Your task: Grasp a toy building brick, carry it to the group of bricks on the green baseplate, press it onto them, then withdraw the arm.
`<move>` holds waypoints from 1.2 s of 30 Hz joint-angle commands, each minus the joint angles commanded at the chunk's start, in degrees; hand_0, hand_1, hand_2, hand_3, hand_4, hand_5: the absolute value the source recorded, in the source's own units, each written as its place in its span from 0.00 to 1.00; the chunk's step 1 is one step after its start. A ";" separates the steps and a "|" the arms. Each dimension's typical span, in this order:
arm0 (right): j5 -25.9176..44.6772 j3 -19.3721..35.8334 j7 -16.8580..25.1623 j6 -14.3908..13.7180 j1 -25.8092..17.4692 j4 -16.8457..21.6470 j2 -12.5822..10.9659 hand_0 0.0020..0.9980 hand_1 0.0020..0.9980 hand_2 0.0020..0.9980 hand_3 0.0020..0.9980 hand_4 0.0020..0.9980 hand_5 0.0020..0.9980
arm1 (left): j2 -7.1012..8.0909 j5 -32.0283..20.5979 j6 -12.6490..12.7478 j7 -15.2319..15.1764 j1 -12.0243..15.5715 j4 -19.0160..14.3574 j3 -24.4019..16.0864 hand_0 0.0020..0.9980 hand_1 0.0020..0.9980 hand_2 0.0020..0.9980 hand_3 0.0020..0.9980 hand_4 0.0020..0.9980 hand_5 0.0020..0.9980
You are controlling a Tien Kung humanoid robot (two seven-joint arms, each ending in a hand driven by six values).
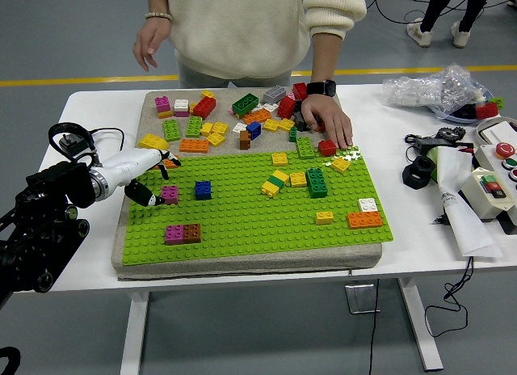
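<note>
Magenta brick (170,194) beside open left hand (149,181) on green baseplate (250,221); blue brick (203,189) just beside.

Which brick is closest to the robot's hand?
The magenta brick at the green baseplate's left edge. The left hand's fingertips are right at it. The blue brick sits farther right, and the magenta-and-brown pair lies nearer the front.
</note>
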 joint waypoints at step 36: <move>0.11 0.07 0.00 0.01 0.23 0.00 -0.07 0.76 0.68 0.72 0.74 1.00 0.68 | -2.37 0.00 1.01 0.41 -1.94 5.29 1.08 0.81 0.78 0.57 0.69 0.84 0.02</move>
